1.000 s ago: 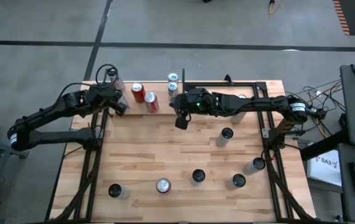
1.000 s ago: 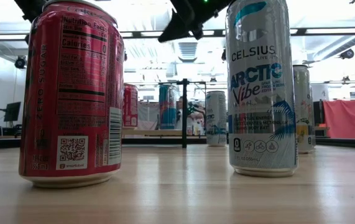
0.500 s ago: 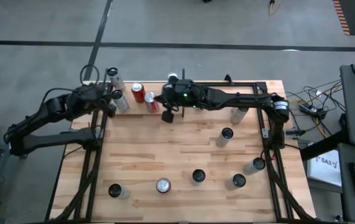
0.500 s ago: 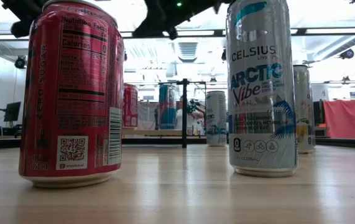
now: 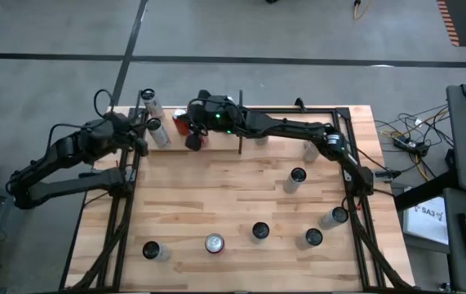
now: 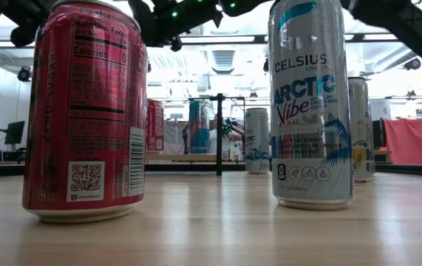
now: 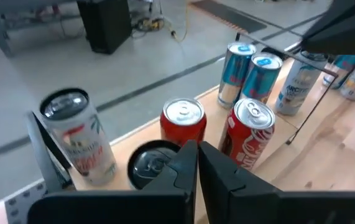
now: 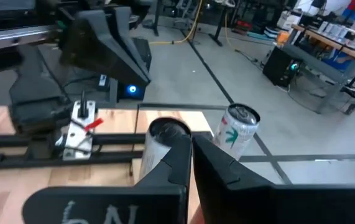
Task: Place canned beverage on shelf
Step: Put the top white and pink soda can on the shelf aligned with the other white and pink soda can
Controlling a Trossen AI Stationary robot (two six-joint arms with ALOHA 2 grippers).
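The shelf (image 5: 219, 144) (image 6: 174, 157) is a pale panel at the table's far left, with a black upright rod (image 5: 241, 143). Two red cans (image 5: 180, 121) (image 7: 250, 134), two blue cans (image 7: 252, 74) and pale cans (image 5: 157, 131) stand on it or beside it. My right gripper (image 5: 193, 140) (image 8: 190, 149) hangs shut above the red cans and holds nothing. My left gripper (image 5: 140, 140) (image 7: 197, 155) is shut and bare at the table's left edge, short of a dark-topped can (image 7: 154, 163).
Several loose cans stand on the table: in the middle right (image 5: 298, 175), at the right (image 5: 336, 216), and along the near edge (image 5: 214, 243) (image 5: 151, 250). A red can (image 6: 85, 111) and a pale Celsius can (image 6: 310, 103) fill the low view.
My right gripper has swept along the far edge toward the table's left, from beside the upright rod to above the red cans, staying shut. My left gripper has drawn back toward the table's left edge and tipped up a little, also shut.
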